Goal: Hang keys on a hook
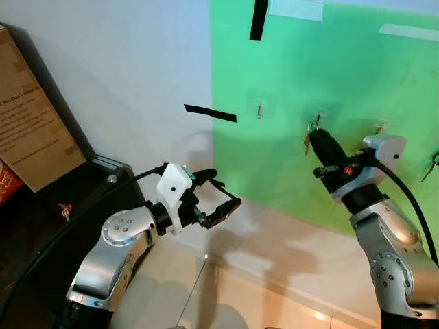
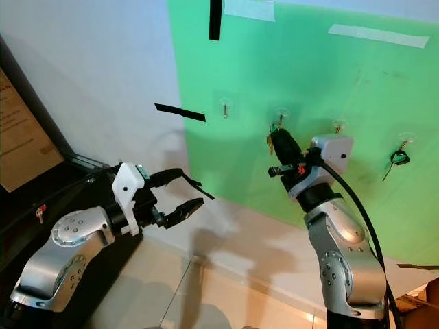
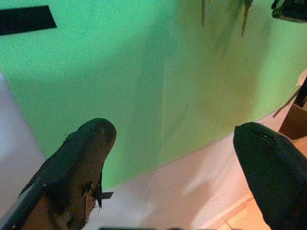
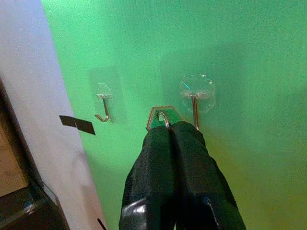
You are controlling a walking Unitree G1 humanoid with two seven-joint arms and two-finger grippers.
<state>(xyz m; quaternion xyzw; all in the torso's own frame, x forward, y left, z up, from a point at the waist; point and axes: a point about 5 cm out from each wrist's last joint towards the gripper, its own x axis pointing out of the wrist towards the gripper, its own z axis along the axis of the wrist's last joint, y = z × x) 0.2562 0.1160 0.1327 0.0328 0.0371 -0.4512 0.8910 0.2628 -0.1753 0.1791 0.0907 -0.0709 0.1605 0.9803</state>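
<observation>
On the wall hangs a green sheet (image 1: 357, 82) with a row of clear stick-on hooks. My right gripper (image 4: 170, 129) is raised against the sheet, shut on the keys. Their copper ring (image 4: 160, 112) pokes out beyond the fingertips, just beside the metal shank of a round hook (image 4: 194, 103), and a gold key (image 1: 308, 142) dangles below the fingers. A bare hook (image 4: 103, 108) sits one place to the left. My left gripper (image 1: 223, 190) is held low in front of the wall, open, with nothing between its fingers.
Another bunch of keys (image 2: 398, 159) hangs on the far right hook. Black tape strips (image 1: 210, 113) mark the wall. A cardboard box (image 1: 27, 123) leans on a dark cabinet (image 1: 41, 233) at the left. Pale floor tiles (image 1: 226, 295) lie below.
</observation>
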